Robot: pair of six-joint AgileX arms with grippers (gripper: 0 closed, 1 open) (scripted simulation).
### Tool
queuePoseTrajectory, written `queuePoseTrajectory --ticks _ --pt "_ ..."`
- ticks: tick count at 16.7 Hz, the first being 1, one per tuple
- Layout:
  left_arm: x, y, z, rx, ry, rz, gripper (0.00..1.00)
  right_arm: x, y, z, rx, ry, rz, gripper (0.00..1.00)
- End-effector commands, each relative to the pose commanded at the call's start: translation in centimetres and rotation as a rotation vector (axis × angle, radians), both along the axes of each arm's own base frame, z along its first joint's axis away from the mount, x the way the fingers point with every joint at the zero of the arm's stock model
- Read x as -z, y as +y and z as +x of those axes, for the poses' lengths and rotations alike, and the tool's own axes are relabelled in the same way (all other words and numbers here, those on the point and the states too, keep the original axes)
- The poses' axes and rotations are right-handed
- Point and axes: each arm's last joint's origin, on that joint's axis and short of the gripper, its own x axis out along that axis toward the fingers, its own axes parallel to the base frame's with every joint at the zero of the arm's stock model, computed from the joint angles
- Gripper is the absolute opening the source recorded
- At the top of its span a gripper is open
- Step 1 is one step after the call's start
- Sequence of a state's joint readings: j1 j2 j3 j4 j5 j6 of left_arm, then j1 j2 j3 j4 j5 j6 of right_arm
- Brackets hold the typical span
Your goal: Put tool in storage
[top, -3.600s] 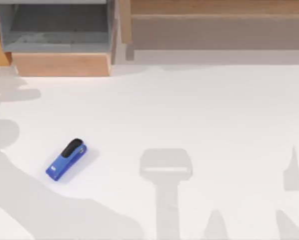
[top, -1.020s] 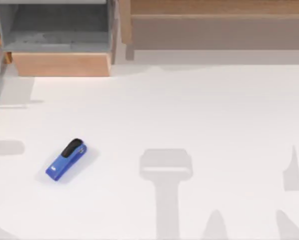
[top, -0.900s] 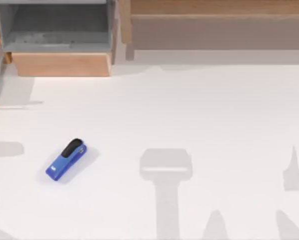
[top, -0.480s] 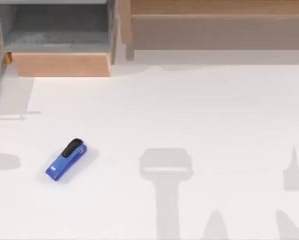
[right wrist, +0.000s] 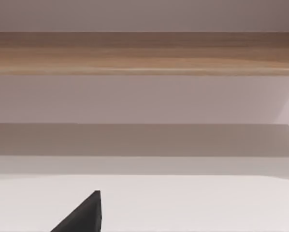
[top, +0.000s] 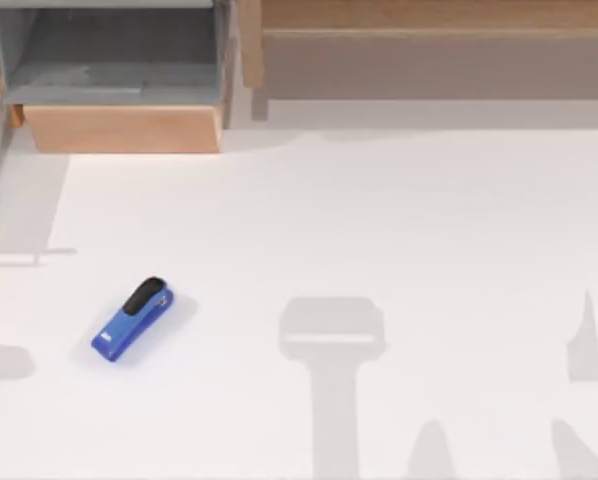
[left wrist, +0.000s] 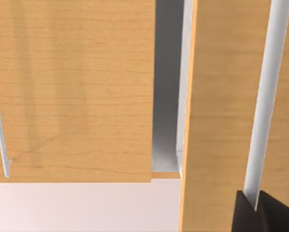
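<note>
Stapler [top: 131,320], bright blue with a black top piece at its upper end, is lying flat and diagonally on the white table [top: 399,230] in the top view, toward the table's left side and well apart from everything else; nothing is touching it. At the top left of the same view, a wooden hinged door is standing open beside the grey interior of the cabinet [top: 429,15] that is running along the table's far edge, and grey arm shadows are falling across the lower part of the surface. In the left wrist view, the left gripper [left wrist: 260,212] is closing its dark fingers [left wrist: 243,215] on a slim white bar handle [left wrist: 267,96] mounted on a wooden door panel [left wrist: 217,121]; a second wooden panel [left wrist: 72,87] with its own thin handle is standing alongside, with a narrow grey gap showing between the two, and a strip of table is lying beneath them. In the right wrist view, one dark fingertip of the right gripper [right wrist: 84,215] is showing against the pale tabletop, facing the wooden cabinet front; whether this pincer is open or closed cannot be told from here.
</note>
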State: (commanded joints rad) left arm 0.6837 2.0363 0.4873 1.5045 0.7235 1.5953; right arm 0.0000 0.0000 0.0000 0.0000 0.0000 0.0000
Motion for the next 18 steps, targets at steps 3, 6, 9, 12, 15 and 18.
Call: queuePoseTrajectory --ticks 3,6,9,12,15,18 --pt "0.00 0.00 0.00 0.000 0.000 0.000 0.15 0.00 0.00 0.00 0.000 0.000 0.000 1.00" --pt "0.00 0.00 0.00 0.000 0.000 0.000 0.38 0.00 0.00 0.00 0.000 0.000 0.000 1.00" --pt "0.00 0.00 0.00 0.000 0.000 0.000 0.60 0.00 0.00 0.00 0.000 0.000 0.000 1.00" --pt "0.00 0.00 0.00 0.000 0.000 0.000 0.83 0.00 0.00 0.00 0.000 0.000 0.000 1.00" --pt "0.00 0.00 0.00 0.000 0.000 0.000 1.00 0.00 0.00 0.00 0.000 0.000 0.000 1.00" --pt "0.00 0.00 0.00 0.000 0.000 0.000 1.00 0.00 0.00 0.00 0.000 0.000 0.000 1.00"
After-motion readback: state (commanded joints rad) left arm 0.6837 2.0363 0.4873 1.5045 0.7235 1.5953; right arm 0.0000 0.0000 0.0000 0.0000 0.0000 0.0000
